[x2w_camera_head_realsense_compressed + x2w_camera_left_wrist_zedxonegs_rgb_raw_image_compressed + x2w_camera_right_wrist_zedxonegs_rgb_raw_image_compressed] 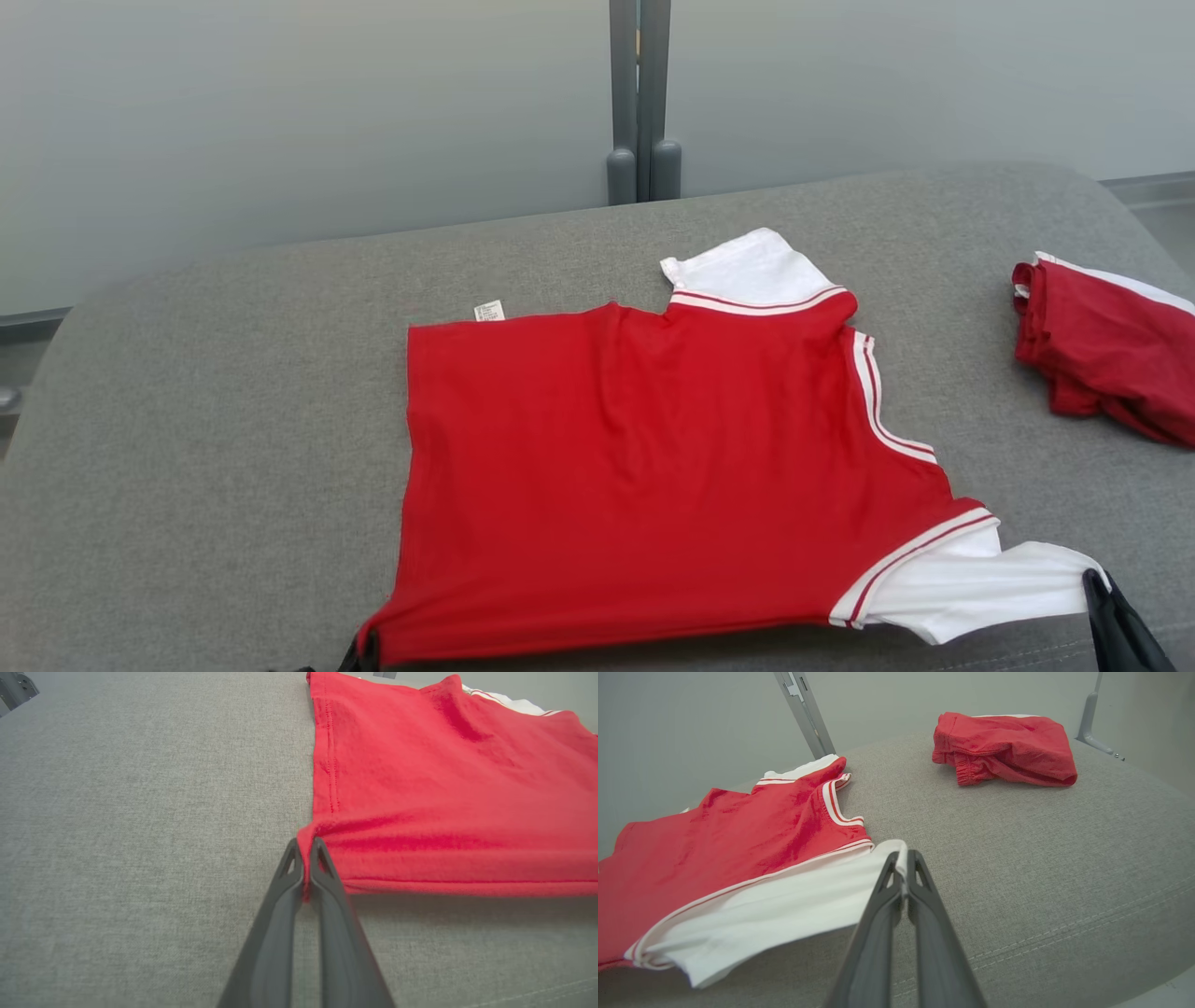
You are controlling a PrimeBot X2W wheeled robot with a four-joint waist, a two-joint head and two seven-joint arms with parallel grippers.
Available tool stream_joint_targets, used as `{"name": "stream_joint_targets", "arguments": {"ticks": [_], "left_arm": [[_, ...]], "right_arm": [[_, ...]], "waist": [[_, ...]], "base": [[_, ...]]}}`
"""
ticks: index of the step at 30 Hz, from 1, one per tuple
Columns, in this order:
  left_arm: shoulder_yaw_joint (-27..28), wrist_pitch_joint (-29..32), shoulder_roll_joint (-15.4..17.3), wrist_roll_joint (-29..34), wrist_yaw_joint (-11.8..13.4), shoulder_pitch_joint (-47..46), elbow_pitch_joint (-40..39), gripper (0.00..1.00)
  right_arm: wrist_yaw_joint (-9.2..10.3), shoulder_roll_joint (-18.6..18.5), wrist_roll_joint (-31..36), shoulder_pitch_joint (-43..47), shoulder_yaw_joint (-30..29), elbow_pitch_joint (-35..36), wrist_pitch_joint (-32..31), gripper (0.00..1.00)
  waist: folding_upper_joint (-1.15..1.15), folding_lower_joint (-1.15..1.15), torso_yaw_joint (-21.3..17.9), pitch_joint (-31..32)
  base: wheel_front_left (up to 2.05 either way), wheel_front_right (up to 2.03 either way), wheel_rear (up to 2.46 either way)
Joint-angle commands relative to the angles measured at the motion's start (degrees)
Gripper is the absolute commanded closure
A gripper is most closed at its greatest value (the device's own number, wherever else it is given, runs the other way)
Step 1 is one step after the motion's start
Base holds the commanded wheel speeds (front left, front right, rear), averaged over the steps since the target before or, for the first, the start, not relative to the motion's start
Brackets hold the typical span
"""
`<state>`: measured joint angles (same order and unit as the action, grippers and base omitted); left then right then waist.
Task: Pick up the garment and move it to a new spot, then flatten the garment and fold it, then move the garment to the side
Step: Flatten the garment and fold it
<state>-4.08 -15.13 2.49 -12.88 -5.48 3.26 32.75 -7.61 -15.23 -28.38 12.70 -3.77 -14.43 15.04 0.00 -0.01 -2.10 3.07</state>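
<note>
While the grey padded surface (205,448) takes up most of the head view, the garment (635,485), a red shirt with white sleeves, is seen spread across its middle, reaching from the centre to the lower right of the frame. Its body is laid broad and nearly smooth, with slight ripples along the lower edge, and no fold has been made in it.

A second red garment (1102,355), bundled up, is found at the right edge of the frame, well apart from the shirt.

At the bottom of the left wrist view, the left gripper (306,847) is seen clamped tight on the shirt's red hem corner, with cloth pinched between its fingers. The right gripper (903,856) is likewise closed on the cuff of the near white sleeve (971,583), which is held a little off the surface.

A small white label (488,311) is visible at the shirt's upper left corner.

The placing at a new spot is judged to be done or nearly so, and the flattening to be in hand, since the near edge is stretched between the two grips. The folding and the final move to the side are judged to be left.
</note>
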Motion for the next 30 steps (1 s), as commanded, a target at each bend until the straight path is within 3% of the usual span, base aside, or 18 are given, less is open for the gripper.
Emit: {"name": "stream_joint_targets", "arguments": {"ticks": [1, 8, 15, 23, 30], "left_arm": [[0.3, 0.0, 0.8, -0.1, 0.6, 1.1, -0.2, 1.0], [-0.9, 0.0, 0.8, -0.6, 0.3, 4.2, -2.0, 1.0], [-1.9, 0.0, 0.8, -0.9, -0.3, -0.4, -3.4, 1.0], [-5.0, 0.0, 0.6, -0.1, -1.4, -6.4, -5.1, 1.0], [-7.8, 0.0, 0.6, -1.2, -0.4, -12.2, -3.0, 1.0]], "right_arm": [[0.23, -1.0, -0.8, 0.4, -0.8, -0.2, 0.2, 1.0], [0.23, -2.0, -1.3, 0.4, -0.5, -0.6, 0.2, 1.0], [0.22, -2.7, -2.3, 0.7, -0.8, 2.4, 0.2, 1.0], [0.18, -0.7, 2.4, -11.3, 2.4, -3.0, 0.1, 1.0], [0.17, 0.2, 5.4, -21.9, 3.7, -10.2, 0.1, 1.0]], "waist": [[0.0, 0.01, 0.4, 0.3], [0.0, 0.01, 2.4, 1.3], [0.0, 0.01, 3.6, -0.2], [0.0, 0.01, 3.4, -3.7], [0.0, 0.01, 3.6, -8.0]], "base": [[0.0, 0.0, 0.0], [0.0, 0.0, 0.0], [0.0, 0.0, 0.0], [0.0, 0.0, 0.0], [0.0, 0.0, 0.0]]}}
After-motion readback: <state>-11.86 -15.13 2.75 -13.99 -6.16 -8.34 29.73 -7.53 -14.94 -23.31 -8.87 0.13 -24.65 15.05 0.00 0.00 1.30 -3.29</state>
